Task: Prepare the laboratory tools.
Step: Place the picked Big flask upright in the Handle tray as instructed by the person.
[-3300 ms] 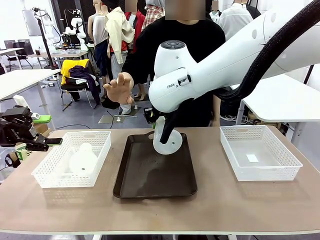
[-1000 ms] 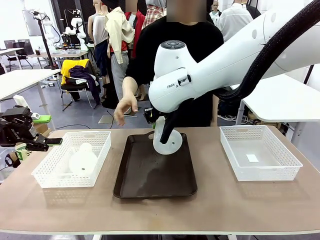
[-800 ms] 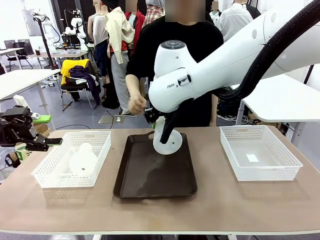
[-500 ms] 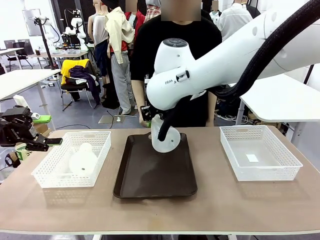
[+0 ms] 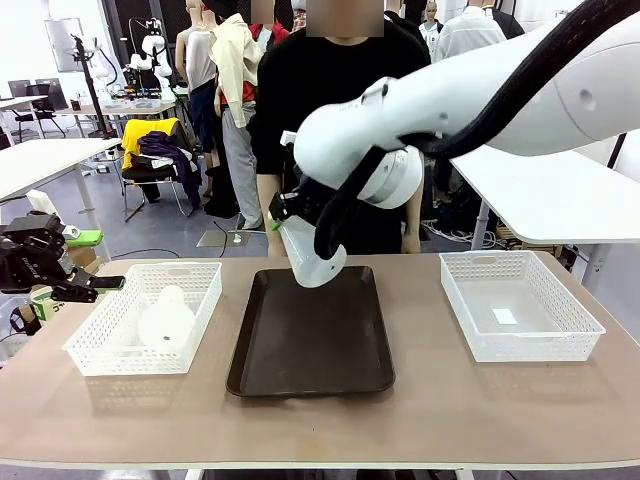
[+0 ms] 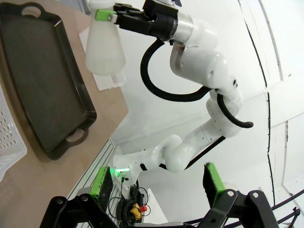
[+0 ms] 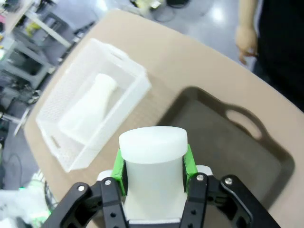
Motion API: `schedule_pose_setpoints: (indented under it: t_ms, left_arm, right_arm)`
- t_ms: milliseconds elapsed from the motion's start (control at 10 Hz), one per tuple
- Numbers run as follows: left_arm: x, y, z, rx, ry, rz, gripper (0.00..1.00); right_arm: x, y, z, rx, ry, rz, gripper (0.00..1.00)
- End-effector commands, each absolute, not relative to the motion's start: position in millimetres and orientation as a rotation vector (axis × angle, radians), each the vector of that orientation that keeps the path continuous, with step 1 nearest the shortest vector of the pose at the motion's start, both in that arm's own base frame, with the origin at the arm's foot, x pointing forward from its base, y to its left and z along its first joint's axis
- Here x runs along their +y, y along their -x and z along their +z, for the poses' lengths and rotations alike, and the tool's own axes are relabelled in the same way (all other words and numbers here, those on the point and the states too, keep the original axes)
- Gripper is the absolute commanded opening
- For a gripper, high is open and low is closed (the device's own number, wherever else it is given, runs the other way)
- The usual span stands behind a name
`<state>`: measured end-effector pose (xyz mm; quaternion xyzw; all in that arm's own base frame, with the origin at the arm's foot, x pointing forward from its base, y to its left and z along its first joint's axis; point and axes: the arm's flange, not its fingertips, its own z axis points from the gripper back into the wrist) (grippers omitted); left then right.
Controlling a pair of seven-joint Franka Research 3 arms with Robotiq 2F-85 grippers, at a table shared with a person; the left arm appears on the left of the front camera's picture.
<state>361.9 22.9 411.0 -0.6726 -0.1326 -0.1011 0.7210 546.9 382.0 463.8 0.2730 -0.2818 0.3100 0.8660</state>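
Frosted-white held flask point(image 5: 312, 258): is hanging tilted in the air over the far end of the dark brown tray point(image 5: 310, 350).
Right gripper point(image 7: 153, 166): is clamping that flask's neck between its green pads.
Second flask point(image 5: 165, 318): is lying on its side inside the left mesh basket point(image 5: 130, 360).
Left gripper point(image 6: 156, 183): is hovering with its jaws spread wide and holding nothing, just beside that basket's outer side.
Person's hand point(image 7: 247, 38): is hanging near the table's far edge.

bright even light, soft shadows, wide-angle warp
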Motion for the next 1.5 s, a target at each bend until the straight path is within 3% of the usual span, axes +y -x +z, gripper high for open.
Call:
schedule_pose_setpoints:
  t_ms: [0,500,1200,1400]
  left_arm:
    - [24,-360,412,-0.298,1.489,-0.227,1.00]
    - [24,-360,412,-0.298,1.489,-0.227,1.00]
    - [24,-360,412,-0.298,1.489,-0.227,1.00]
    - [24,-360,412,-0.298,1.489,-0.227,1.00]
  right_arm:
    - [341,-543,450,-0.609,-0.785,0.757,0.00]
    - [323,-544,444,-0.828,-1.062,0.877,0.00]
    - [326,-566,454,-0.850,-1.042,0.896,0.00]
    - [333,-563,428,-0.811,-1.191,1.081,0.00]
